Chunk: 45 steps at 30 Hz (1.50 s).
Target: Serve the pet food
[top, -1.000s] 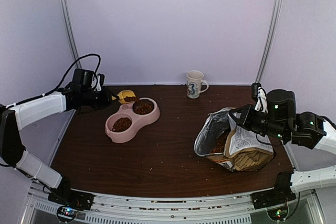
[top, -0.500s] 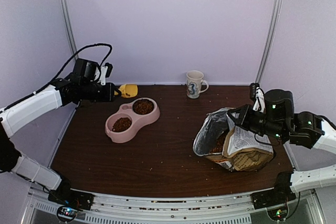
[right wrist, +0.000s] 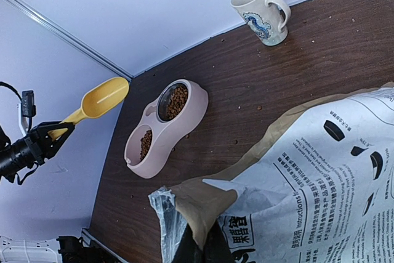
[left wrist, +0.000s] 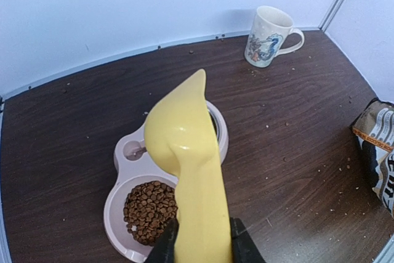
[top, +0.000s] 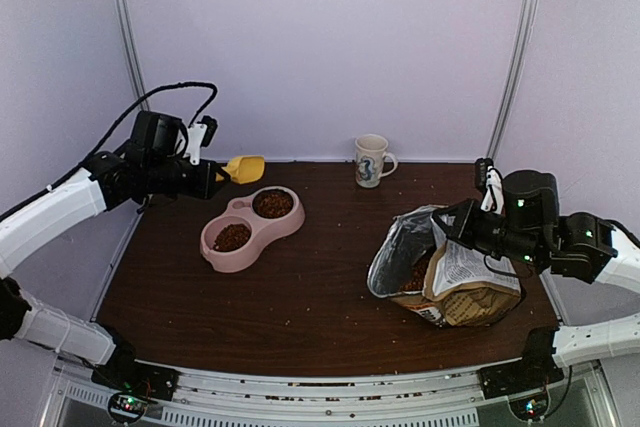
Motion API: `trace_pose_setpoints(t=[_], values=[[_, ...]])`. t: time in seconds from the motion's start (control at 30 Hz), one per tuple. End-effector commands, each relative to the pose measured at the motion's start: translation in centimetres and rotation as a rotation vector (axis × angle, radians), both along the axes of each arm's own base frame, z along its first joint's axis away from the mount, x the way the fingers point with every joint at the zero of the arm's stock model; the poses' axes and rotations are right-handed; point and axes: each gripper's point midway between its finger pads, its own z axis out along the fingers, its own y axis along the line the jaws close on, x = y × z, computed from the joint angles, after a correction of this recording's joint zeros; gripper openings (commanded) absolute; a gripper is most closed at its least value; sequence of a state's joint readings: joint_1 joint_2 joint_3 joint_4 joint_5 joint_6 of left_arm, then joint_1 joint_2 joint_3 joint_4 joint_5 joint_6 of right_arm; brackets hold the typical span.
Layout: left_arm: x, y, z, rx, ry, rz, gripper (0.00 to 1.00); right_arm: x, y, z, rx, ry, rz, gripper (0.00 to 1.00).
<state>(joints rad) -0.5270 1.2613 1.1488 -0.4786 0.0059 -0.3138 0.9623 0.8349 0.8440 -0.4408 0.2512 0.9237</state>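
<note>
a: pale walls all round, and a dark wooden worktop (top: 300, 297) sprinkled with stray crumbs. note: the yellow scoop (top: 243, 168) has come up. a second ago it was tipped over the far well of the pink double bowl (top: 251, 228). now it hangs above and behind the bowl, toward the back wall.

b: load?

a: gone, as far as i can see. the right wrist view shows its hollow as bare yellow. the pet food (top: 272, 204) sits in both wells of the bowl.

b: left jaws?

a: narrow, clamped on the scoop's handle, with the scoop pointing out ahead of them.

b: right side?

a: no change. the right jaws are pinched shut on the rim of the printed bag (top: 470, 287), holding its mouth open toward the bowl. more pellets show dark inside the mouth. the bag stands well apart from the bowl. the mug (top: 371, 160) is at the back between them, untouched.

b: reading?

a: my judgement is that one pour has just finished. both wells carry food, so the serving looks mostly or wholly done. either the scoop crosses back to the bag for another load, or it gets put down. i cannot tell which from here.
</note>
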Motion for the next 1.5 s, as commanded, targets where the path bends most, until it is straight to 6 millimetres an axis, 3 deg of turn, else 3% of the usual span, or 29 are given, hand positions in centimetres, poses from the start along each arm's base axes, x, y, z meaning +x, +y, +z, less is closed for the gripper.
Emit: trace_pose_setpoints(t=[0.0, 0.2, 0.33, 0.57, 0.73, 0.83, 1.1, 1.23, 1.33, 1.47], values=[[-1.2, -0.8, 1.4, -0.020, -0.084, -0.047, 0.00, 0.6, -0.8, 2.1, 0.033, -0.051, -0.048, 0.00], [-5.5, -3.4, -1.9, -0.283, -0.002, -0.175, 0.00, 0.6, -0.8, 1.9, 0.035, -0.052, -0.044, 0.00], [-7.6, -4.2, -5.2, -0.455, 0.121, -0.179, 0.00, 0.6, -0.2, 2.0, 0.028, -0.052, -0.017, 0.00], [-9.6, -4.2, -10.6, -0.579, 0.266, -0.130, 0.01, 0.8, 1.0, 1.8, 0.032, -0.047, 0.017, 0.00], [-10.4, -3.7, -13.6, -0.552, 0.344, -0.094, 0.12, 0.8, 1.3, 1.7, 0.029, -0.040, 0.027, 0.00], [-10.7, -3.1, -15.0, -0.495, 0.376, -0.069, 0.26, 0.7, 1.1, 1.6, 0.026, -0.040, 0.026, 0.00], [-11.3, -1.4, -17.3, -0.385, 0.421, -0.004, 0.55, 0.6, 0.8, 1.7, 0.024, -0.043, 0.018, 0.00], [-11.3, 0.5, -17.6, -0.296, 0.403, 0.062, 0.73, 0.6, 0.9, 2.0, 0.019, -0.049, 0.027, 0.00], [-11.1, 2.7, -17.1, -0.194, 0.368, 0.135, 0.82, 0.5, 1.1, 2.5, 0.001, -0.068, 0.049, 0.00], [-11.0, 5.0, -15.6, -0.101, 0.310, 0.195, 0.87, 0.2, 1.8, 4.0, -0.053, -0.118, 0.121, 0.00]])
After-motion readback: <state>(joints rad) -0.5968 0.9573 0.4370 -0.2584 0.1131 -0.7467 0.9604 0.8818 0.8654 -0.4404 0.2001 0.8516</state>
